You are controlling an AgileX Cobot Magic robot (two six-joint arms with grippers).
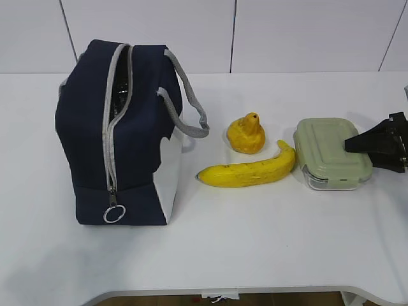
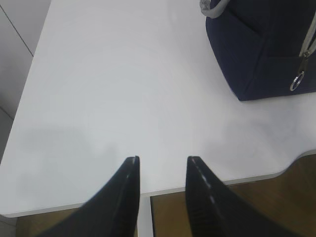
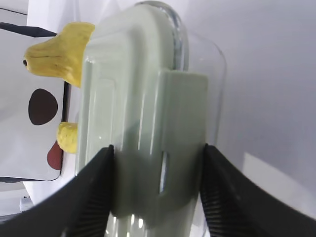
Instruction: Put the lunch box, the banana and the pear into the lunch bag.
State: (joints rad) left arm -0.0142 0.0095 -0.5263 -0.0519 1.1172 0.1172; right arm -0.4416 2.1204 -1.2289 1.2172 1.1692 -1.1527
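Note:
The navy lunch bag (image 1: 131, 127) stands at the left with its grey zipper gaping near the top; its corner and ring pull also show in the left wrist view (image 2: 266, 44). The yellow-orange pear (image 1: 247, 134) and the banana (image 1: 248, 171) lie to its right. The lunch box (image 1: 331, 153) with its sage-green lid rests on the table at the right. My right gripper (image 1: 349, 143) is open at the box's right end, its fingers spread over the lid and end clip (image 3: 138, 98). The pear (image 3: 59, 54) and the banana tip (image 3: 66, 137) show beyond. My left gripper (image 2: 163, 159) is open and empty, over the table's front edge left of the bag.
The white table (image 1: 268, 242) has its front edge close below the objects. Grey rope handles (image 1: 191, 108) hang off the bag towards the pear. A white panelled wall stands behind. The left arm is outside the exterior view.

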